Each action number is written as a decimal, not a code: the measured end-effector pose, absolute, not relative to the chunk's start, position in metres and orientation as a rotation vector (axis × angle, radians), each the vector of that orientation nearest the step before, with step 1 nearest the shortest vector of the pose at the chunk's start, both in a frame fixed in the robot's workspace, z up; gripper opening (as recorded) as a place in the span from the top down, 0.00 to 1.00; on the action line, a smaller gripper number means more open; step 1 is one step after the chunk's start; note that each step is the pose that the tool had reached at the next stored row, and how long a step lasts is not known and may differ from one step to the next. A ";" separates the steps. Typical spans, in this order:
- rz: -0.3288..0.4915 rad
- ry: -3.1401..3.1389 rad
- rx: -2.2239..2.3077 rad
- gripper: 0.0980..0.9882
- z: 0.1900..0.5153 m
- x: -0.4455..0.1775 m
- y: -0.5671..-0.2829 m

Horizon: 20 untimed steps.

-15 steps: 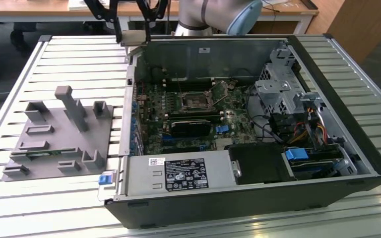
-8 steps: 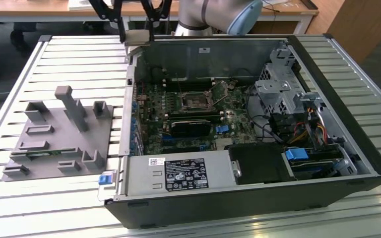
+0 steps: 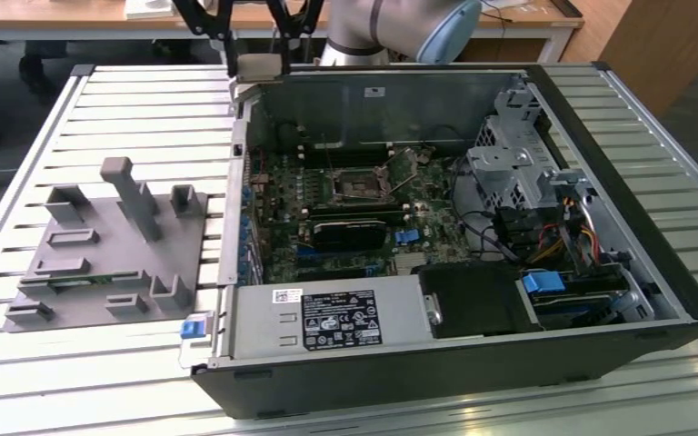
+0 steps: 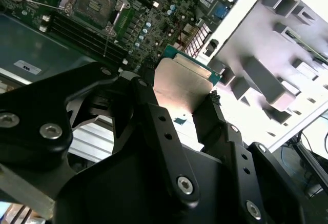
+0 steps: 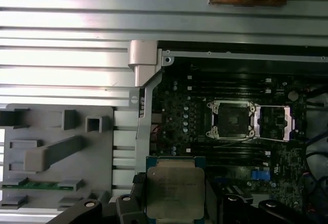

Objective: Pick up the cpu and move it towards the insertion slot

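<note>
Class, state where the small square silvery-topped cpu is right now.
In both wrist views, the small square silvery-topped cpu sits gripped in the black end effector, above the open computer case's edge.

The cpu has a dull, brushed silvery metal top on a green board edge. The gripper is matt black metal with shiny screws. The insertion slot has a bright metal frame. The fixture looks like matt grey plastic.
</note>
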<state>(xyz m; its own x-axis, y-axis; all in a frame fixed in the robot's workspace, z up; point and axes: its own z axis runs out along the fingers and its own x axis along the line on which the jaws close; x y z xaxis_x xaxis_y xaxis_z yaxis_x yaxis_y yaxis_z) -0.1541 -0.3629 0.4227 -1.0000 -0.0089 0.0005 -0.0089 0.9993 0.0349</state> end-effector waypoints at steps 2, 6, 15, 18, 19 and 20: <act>-0.055 -3.140 0.014 0.50 0.423 -0.152 -0.363; -0.055 -3.140 0.014 0.50 0.423 -0.148 -0.362; -0.055 -3.140 0.014 0.50 0.423 -0.139 -0.360; -0.055 -3.140 0.014 0.50 0.423 -0.136 -0.360; -0.055 -3.140 0.014 0.50 0.423 -0.135 -0.360; -0.055 -3.140 0.014 0.50 0.423 -0.134 -0.360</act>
